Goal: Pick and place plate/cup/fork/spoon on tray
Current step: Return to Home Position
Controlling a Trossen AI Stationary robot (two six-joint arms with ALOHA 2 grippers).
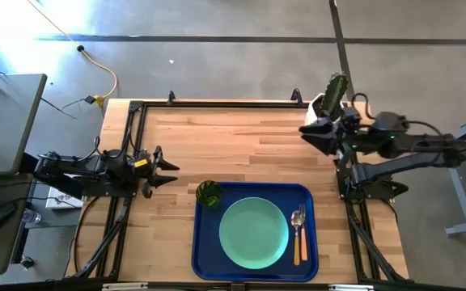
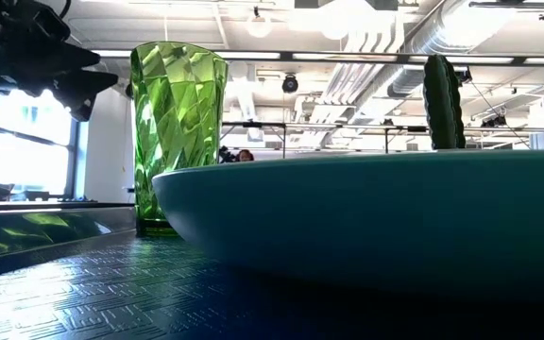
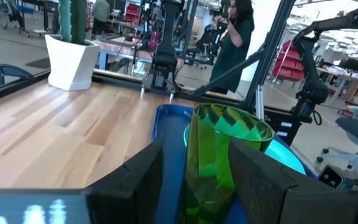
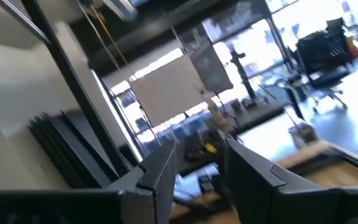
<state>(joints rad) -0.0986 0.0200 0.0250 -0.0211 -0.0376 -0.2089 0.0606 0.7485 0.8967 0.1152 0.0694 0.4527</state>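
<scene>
The dark-blue tray (image 1: pixel 203 257) lies at the table's near edge. The mint-green plate (image 1: pixel 254 233) lies flat in its middle. The green cup (image 1: pixel 209 194) stands upright on its base in the tray's far left corner. The fork (image 1: pixel 303 236) and the spoon (image 1: pixel 296 221) lie side by side on the tray, right of the plate. My left gripper (image 1: pixel 171 169) is open and empty, left of the cup and apart from it. The cup shows ahead between its fingers in the left wrist view (image 3: pixel 219 162). My right gripper (image 1: pixel 307 135) is open and empty at the far right.
A white pot with a cactus (image 1: pixel 332 93) stands at the table's far right corner, close behind my right gripper. Bare wood (image 1: pixel 233 141) lies between the tray and the far edge. A person (image 3: pixel 232 37) stands beyond the table's right side.
</scene>
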